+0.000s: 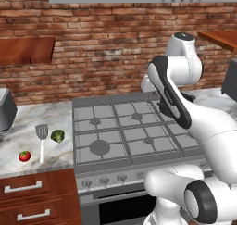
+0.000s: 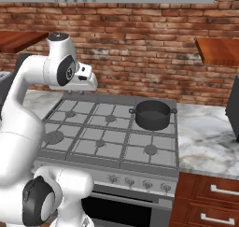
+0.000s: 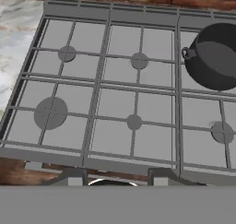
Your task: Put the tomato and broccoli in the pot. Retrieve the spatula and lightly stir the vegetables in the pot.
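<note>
Pot (image 2: 152, 114) sits empty on the stove's (image 1: 125, 136) back right burner. Tomato (image 1: 24, 156), broccoli (image 1: 57, 135) and spatula (image 1: 41, 140) lie on the counter (image 1: 28, 127) left of the stove, broccoli just beside the spatula head. Gripper (image 3: 117, 172) hovers over the stove front, jaws apart, holding nothing.

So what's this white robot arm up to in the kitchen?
It is set to cook but holds nothing yet. The arm hangs above the stove, and its gripper looks down on the burners. The tomato, broccoli and spatula lie on the marble counter left of the stove. The dark pot sits empty on the stove's back right burner.
</note>
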Motion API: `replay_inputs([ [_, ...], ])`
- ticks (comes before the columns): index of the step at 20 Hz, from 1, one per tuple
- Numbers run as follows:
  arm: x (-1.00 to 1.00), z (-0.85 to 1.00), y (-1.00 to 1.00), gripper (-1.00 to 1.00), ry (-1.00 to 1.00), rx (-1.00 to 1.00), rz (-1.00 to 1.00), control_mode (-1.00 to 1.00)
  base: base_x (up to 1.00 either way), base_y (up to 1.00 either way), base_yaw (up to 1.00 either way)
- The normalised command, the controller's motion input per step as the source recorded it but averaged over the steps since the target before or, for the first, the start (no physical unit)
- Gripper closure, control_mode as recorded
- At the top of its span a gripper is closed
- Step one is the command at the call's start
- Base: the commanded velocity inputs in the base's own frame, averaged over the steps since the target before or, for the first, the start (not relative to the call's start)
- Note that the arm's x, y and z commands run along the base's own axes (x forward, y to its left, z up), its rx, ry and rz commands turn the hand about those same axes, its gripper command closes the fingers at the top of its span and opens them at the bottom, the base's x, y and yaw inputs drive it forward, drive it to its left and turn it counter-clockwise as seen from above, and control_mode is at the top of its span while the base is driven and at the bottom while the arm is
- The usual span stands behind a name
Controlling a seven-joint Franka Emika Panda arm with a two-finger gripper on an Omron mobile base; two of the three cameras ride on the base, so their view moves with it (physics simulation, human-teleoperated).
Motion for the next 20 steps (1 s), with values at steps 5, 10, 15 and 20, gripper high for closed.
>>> replay_inputs([
  [5,-0.09,0.00,0.19,-1.00,0.01,0.00,0.03,-1.00,0.00,0.00,0.00],
  [10,0.00,-0.08,0.60,-1.00,0.08,0.00,0.01,-1.00,0.00,0.00,0.00],
  [15,0.12,-0.16,0.87,-1.00,0.07,0.00,-0.01,-1.00,0.00,0.00,0.00],
  [20,0.43,-0.36,1.00,-1.00,0.07,0.00,-0.03,-1.00,0.00,0.00,0.00],
])
